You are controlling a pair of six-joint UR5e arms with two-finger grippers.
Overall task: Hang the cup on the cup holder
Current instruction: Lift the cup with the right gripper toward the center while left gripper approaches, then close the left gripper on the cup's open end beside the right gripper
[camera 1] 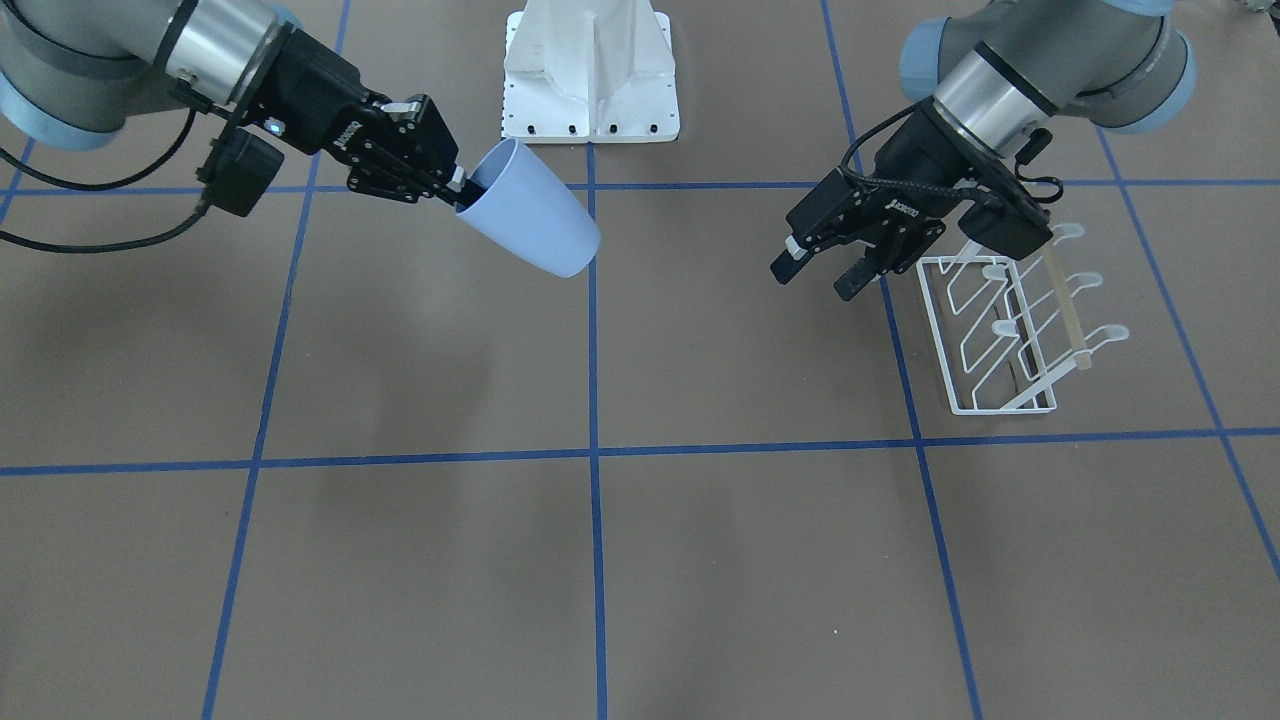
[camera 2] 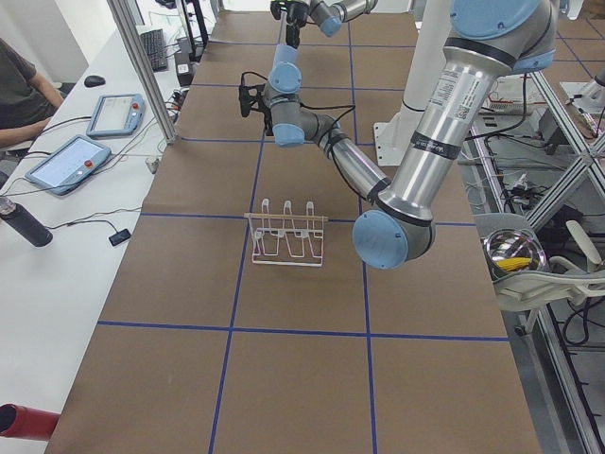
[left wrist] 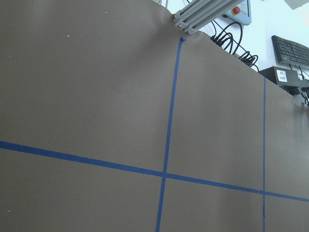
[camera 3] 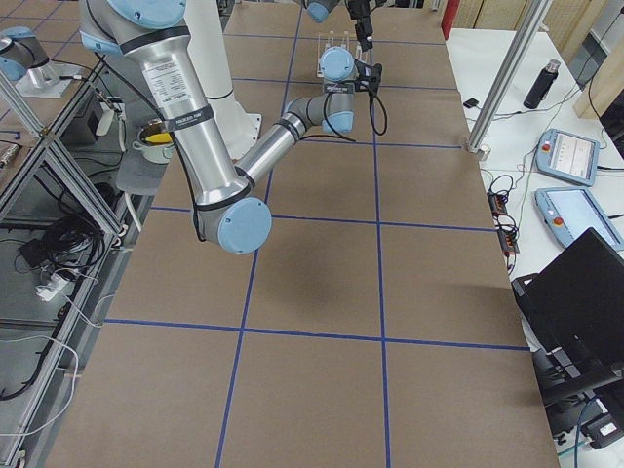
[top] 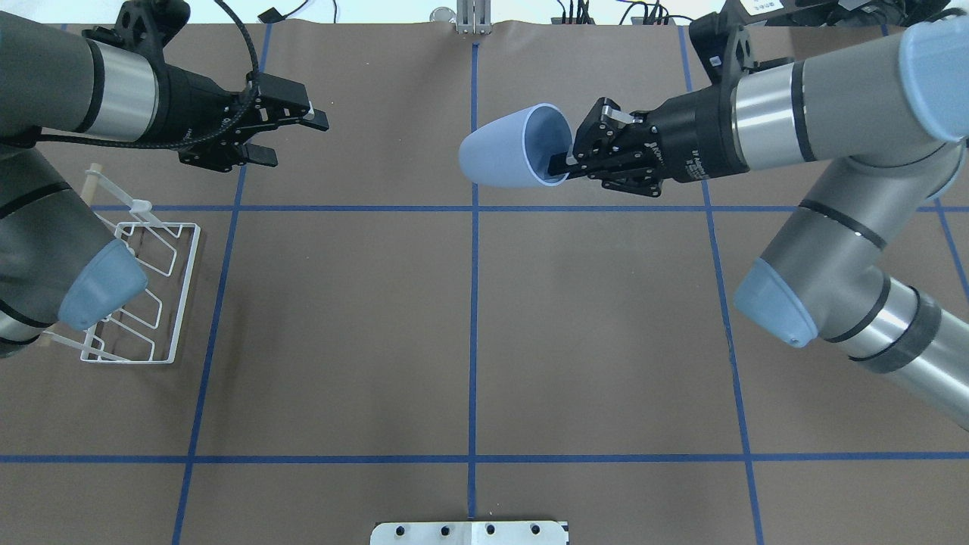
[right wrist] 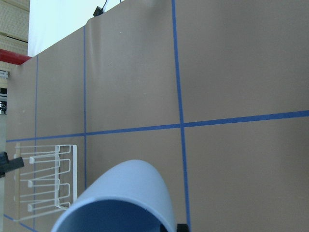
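While my right end effector (top: pixel 562 160) pinches the cup (top: pixel 500 147) by its rim wall, holding it sideways above the table (top: pixel 341 341) toward 12 o'clock, the cup holder (camera 1: pixel 1066 312) stands well apart at 9 o'clock, so that thin grip may slip in transit.

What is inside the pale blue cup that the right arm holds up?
One finger of the right gripper reaches inside the cup and pinches its wall at the rim. Nothing else shows in the visible part. The cup's bottom is hidden.
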